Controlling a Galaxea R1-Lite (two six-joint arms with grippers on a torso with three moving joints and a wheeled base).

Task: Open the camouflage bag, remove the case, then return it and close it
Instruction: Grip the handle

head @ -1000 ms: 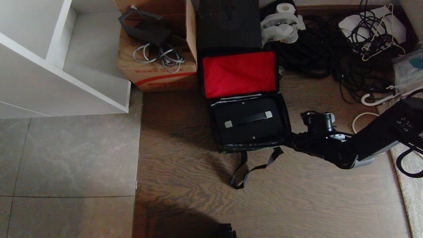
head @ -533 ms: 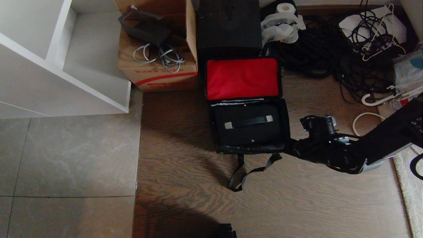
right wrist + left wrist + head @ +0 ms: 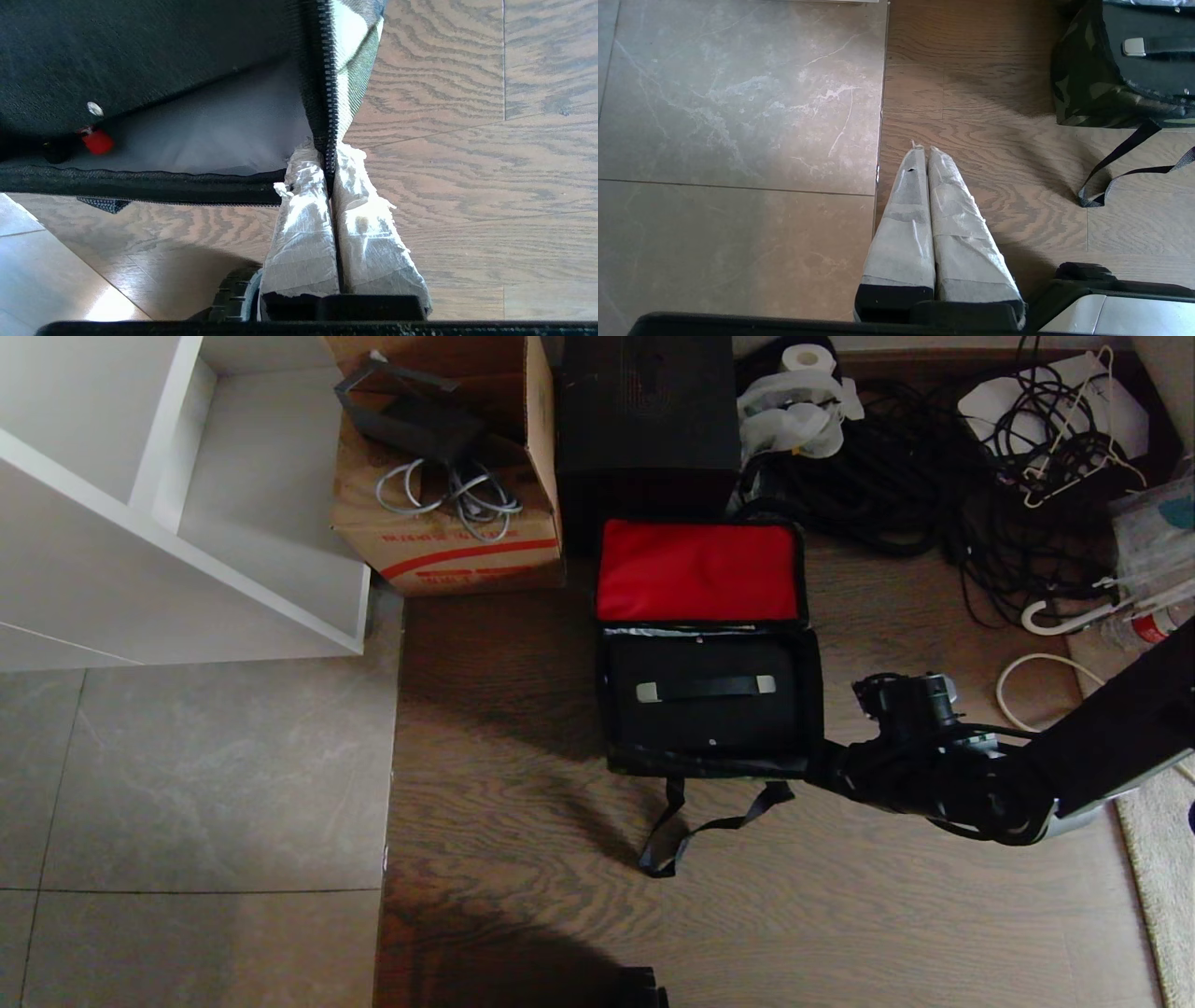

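We're down on dark wood-grain flooring (image 3: 840,915), and it gives way to grey marbled tiles (image 3: 187,784) on the robot's left. A white shelf unit (image 3: 140,523) fills the far-left corner. A pale rug edge (image 3: 1162,887) shows far right.

Along the back, a brown cardboard box (image 3: 448,537) holds grey cables; its red printing is there but too small to read. Next to it stands a tall black box (image 3: 649,406), then a roll of tissue (image 3: 805,359) and a big tangle of black cables (image 3: 934,476).

The camouflage bag (image 3: 714,709) sits open on the wood in front of the black box, red-lined lid (image 3: 698,569) thrown back, straps trailing toward the robot. The case (image 3: 705,695) lies inside it, handle up (silver ends catching the light).

The right gripper (image 3: 331,170) is pinched tight on the bag's zipper edge at the near right corner, tape-wrapped fingers (image 3: 303,224) either side of the teeth. The left gripper (image 3: 924,154) hangs over the tile-wood seam, fingers pressed together, holding nothing.
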